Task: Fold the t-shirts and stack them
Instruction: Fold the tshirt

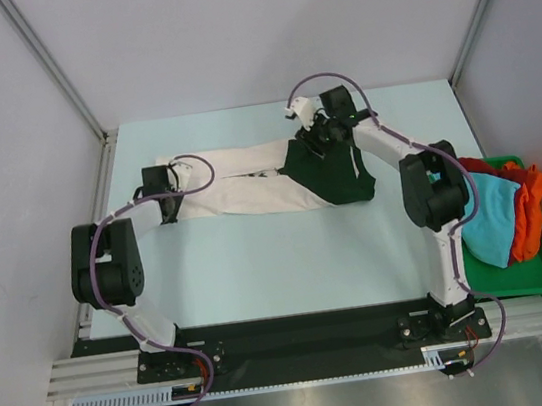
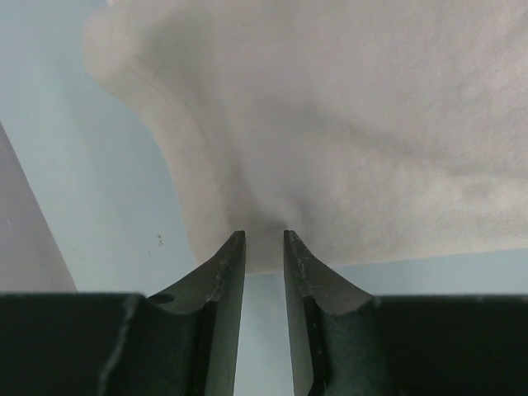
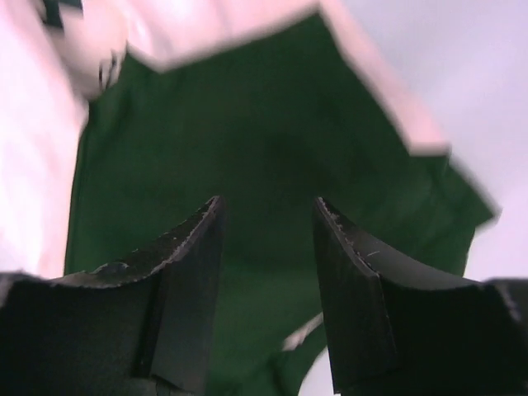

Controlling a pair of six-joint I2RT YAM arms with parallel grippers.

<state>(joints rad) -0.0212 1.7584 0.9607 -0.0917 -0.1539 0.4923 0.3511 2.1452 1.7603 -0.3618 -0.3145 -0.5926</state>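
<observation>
The cream-white t-shirt [image 1: 239, 192] lies as a long band across the far middle of the table. The dark green t-shirt [image 1: 333, 174] lies on its right end. My left gripper [image 1: 171, 209] is at the band's left end. In the left wrist view its jaws [image 2: 264, 235] stand almost together on the puckered edge of the white cloth [image 2: 346, 124]. My right gripper [image 1: 318, 141] is low over the green shirt's far left part. In the right wrist view it [image 3: 266, 205] is open and empty above the green cloth [image 3: 264, 140], with white cloth [image 3: 37, 165] beside it.
A green bin [image 1: 539, 278] stands at the right edge with a teal cloth [image 1: 490, 218] and an orange cloth [image 1: 531, 202] heaped in it. Bare light-blue table [image 1: 279, 262] lies in front of the shirts. Grey walls close in the far and side edges.
</observation>
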